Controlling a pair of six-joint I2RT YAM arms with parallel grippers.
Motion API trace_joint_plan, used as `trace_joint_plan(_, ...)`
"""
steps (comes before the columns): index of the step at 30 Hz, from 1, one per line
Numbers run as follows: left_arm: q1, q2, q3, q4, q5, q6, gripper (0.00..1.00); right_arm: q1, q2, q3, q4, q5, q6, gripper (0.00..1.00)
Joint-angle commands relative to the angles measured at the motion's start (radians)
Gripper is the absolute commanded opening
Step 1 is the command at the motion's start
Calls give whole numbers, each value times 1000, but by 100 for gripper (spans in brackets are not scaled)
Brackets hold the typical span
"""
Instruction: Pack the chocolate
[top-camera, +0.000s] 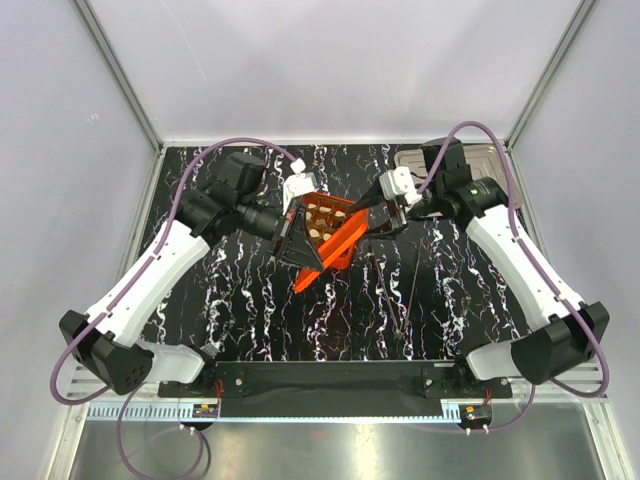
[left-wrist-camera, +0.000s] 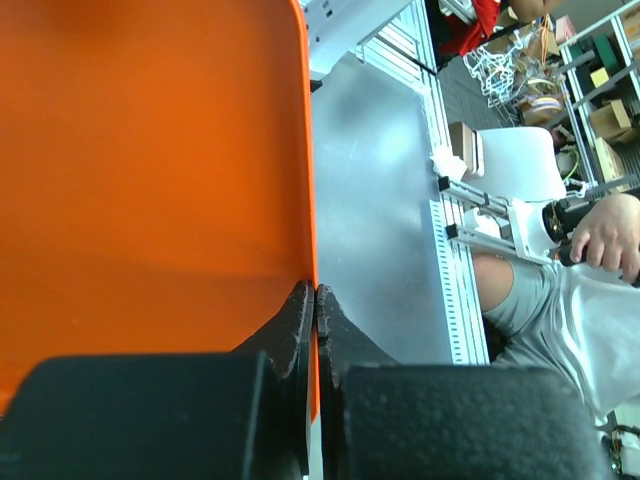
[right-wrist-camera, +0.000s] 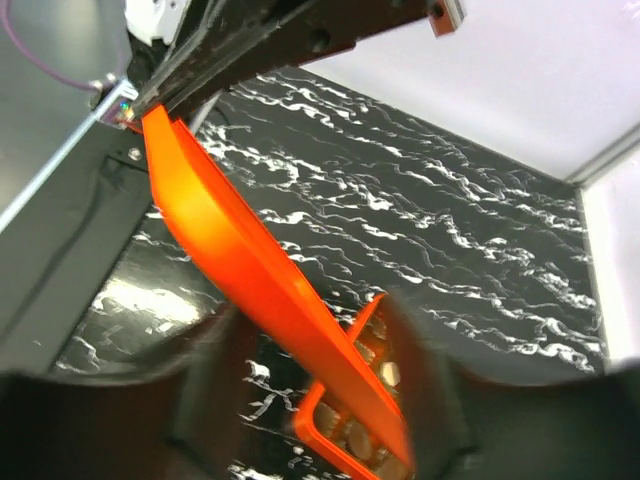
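Observation:
An orange grid box (top-camera: 313, 205) sits mid-table with cream and brown chocolate (top-camera: 318, 231) pieces in its cells. An orange lid (top-camera: 338, 248) slants over the box's right side. My left gripper (top-camera: 300, 258) is shut on the lid's near edge; in the left wrist view the lid (left-wrist-camera: 150, 150) fills the left half and the left gripper (left-wrist-camera: 316, 295) pinches its rim. My right gripper (right-wrist-camera: 320, 365) straddles the lid (right-wrist-camera: 250, 270) at its far end, its blurred fingers (right-wrist-camera: 215, 385) apart on either side. Beneath the lid, the box (right-wrist-camera: 325, 440) and chocolate (right-wrist-camera: 385, 372) show.
A silver metal tray (top-camera: 487, 155) lies at the back right corner, behind the right arm. The black marbled tabletop (top-camera: 450, 290) spreads around the box. White walls close in the back and sides. A person (left-wrist-camera: 590, 260) sits beyond the table's edge.

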Motion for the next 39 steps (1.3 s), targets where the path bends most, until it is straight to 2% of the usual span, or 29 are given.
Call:
trace_joint_plan(1, -2, 9, 77, -20, 50, 74, 0, 21, 52, 74, -114, 8, -84, 46)
trace_joint_plan(2, -2, 15, 86, -30, 27, 78, 0, 23, 60, 77, -129, 14, -84, 35)
trace_joint_plan(7, 4, 78, 206, -145, -92, 126, 0, 23, 69, 86, -130, 55, -72, 17)
trace_joint_plan(8, 17, 88, 246, -138, -170, 106, 7, 24, 69, 89, -95, 57, -55, 14)
trace_joint_plan(9, 31, 105, 261, -123, -207, 39, 24, 23, 71, 92, -67, 57, 3, 10)
trace_joint_plan(11, 100, 119, 310, -37, -343, -62, 37, 23, 72, 103, 23, 55, 75, 5)
trace_joint_plan(12, 134, 122, 324, 3, -399, -184, 51, 23, 75, 107, 59, 51, 156, 2)
trace_joint_plan(14, 235, 128, 374, 91, -526, -286, 52, 23, 81, 115, 161, 43, 249, 0)
trace_joint_plan(16, 295, 127, 395, 167, -592, -408, 61, 21, 104, 129, 232, 48, 403, 0)
trace_joint_plan(17, 345, 122, 404, 189, -652, -443, 67, 23, 115, 132, 362, 65, 497, 0)
trace_joint_plan(18, 367, 116, 408, 212, -692, -503, 74, 23, 141, 138, 436, 148, 715, 0)
trace_joint_plan(19, 385, 113, 410, 209, -733, -520, 82, 23, 160, 158, 526, 185, 804, 0)
trace_joint_plan(21, 416, 98, 430, 181, -902, -520, 87, 21, 236, 208, 545, 247, 969, 0)
trace_joint_plan(22, 418, 92, 439, 143, -974, -513, 95, 23, 267, 279, 549, 323, 1031, 0)
trace_joint_plan(23, 419, 84, 433, 138, -1064, -499, 98, 21, 297, 325, 506, 366, 1074, 0)
trace_joint_plan(24, 418, 64, 425, 140, -1097, -474, 99, 21, 363, 374, 480, 397, 1179, 0)
trace_joint_plan(25, 419, 55, 416, 132, -1123, -463, 99, 21, 391, 459, 455, 464, 1217, 0)
trace_joint_plan(28, 421, 39, 372, 109, -1183, -408, 99, 21, 456, 512, 455, 575, 1407, 0)
trace_joint_plan(29, 421, 29, 328, 109, -1194, -390, 99, 21, 459, 499, 508, 589, 1494, 0)
trace_joint_plan(31, 422, 13, 266, 146, -1156, -373, 99, 18, 441, 419, 591, 712, 1595, 0)
trace_joint_plan(33, 424, 3, 183, 186, -1111, -358, 99, 3, 408, 350, 663, 773, 1759, 0)
trace_joint_plan(34, 424, 4, 141, 197, -1070, -356, 99, -3, 396, 263, 764, 817, 1885, 0)
trace_joint_plan(39, 424, 27, 33, 267, -935, -354, 99, -17, 344, 30, 966, 910, 2067, 0)
